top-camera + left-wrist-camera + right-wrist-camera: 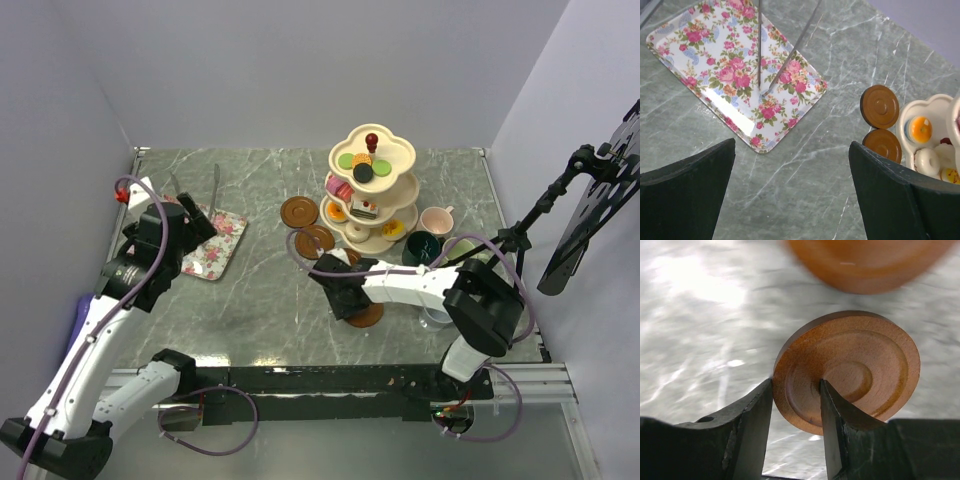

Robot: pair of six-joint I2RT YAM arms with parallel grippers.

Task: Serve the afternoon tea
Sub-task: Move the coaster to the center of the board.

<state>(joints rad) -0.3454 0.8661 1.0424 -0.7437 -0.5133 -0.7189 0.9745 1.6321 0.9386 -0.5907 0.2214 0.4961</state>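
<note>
The cream three-tier stand (372,190) with small cakes and a red knob stands at the back centre. Two brown saucers (297,211) (314,241) lie left of it. My right gripper (350,298) (796,382) is shut on the rim of another brown saucer (865,360) (368,316), one finger outside the edge and one in its well. A pink mug (437,219) and a dark green mug (422,248) stand right of the stand. My left gripper (200,225) (792,170) hangs open over bare table beside the tray, holding nothing.
A floral rectangular tray (212,245) (735,70) lies at the left with thin metal tongs (215,190) (790,55) resting on it. The stand's bottom tier (935,107) and two saucers (880,106) show at the right of the left wrist view. A camera stand (545,205) rises at the table's right edge.
</note>
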